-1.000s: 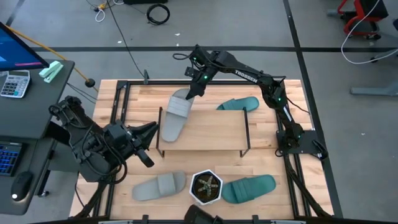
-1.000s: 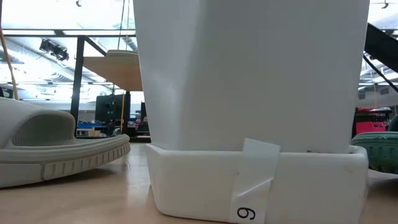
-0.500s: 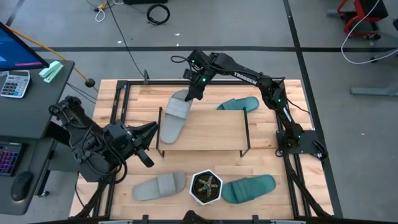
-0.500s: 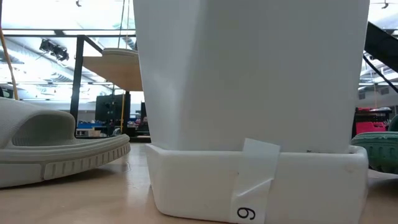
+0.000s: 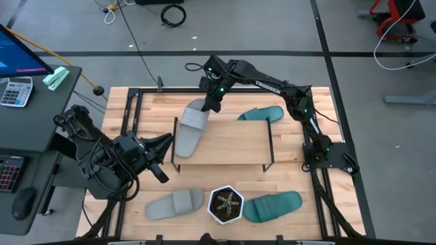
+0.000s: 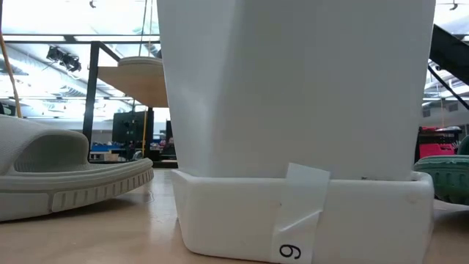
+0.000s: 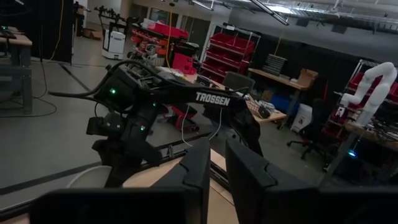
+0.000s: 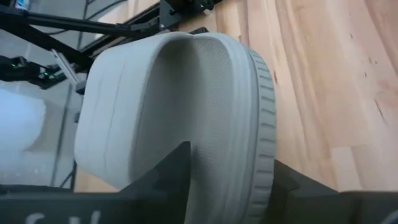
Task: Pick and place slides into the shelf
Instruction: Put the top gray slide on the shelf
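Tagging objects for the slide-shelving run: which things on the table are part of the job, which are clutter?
Job:
- grey slide on the shelf, right end effector at its toe
- grey slide at front
- teal slide at front
- teal slide behind the shelf
- shelf

Clutter:
- hexagonal potted plant

Robotics lab or workshop: bare concrete floor point(image 5: 272, 27) with loose cables point(image 5: 173, 13), red parts-bin racks point(image 7: 227, 53), a white robot arm point(image 7: 372, 84) and office chair point(image 7: 311, 124) in back, monitor point(image 5: 17, 51) and calculator point(image 5: 15, 90) on a side desk.
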`<action>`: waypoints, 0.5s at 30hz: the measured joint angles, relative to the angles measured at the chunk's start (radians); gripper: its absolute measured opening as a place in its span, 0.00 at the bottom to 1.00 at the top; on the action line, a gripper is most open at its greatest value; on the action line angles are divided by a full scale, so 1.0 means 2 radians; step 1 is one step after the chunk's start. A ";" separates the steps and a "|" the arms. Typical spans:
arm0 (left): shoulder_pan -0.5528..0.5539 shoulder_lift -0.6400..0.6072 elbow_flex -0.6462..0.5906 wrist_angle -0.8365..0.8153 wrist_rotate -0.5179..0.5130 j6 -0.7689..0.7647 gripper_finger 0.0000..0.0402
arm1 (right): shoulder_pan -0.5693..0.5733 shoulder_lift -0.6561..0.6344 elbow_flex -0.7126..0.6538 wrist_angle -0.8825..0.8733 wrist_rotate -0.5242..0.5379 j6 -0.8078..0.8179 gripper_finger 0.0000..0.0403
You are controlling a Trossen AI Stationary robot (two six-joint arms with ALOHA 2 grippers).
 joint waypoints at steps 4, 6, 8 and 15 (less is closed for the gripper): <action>0.000 0.000 0.000 0.000 0.000 0.000 0.15 | 0.004 0.000 0.000 0.000 0.023 -0.012 0.38; 0.000 0.000 0.000 0.000 0.000 0.000 0.15 | 0.006 0.000 0.000 0.000 0.039 -0.019 0.40; 0.000 0.000 0.000 0.000 0.000 0.000 0.15 | 0.008 0.000 0.000 0.001 0.052 -0.026 0.41; 0.000 0.000 0.000 0.000 0.000 0.001 0.13 | 0.015 0.000 0.000 0.005 0.087 -0.060 0.45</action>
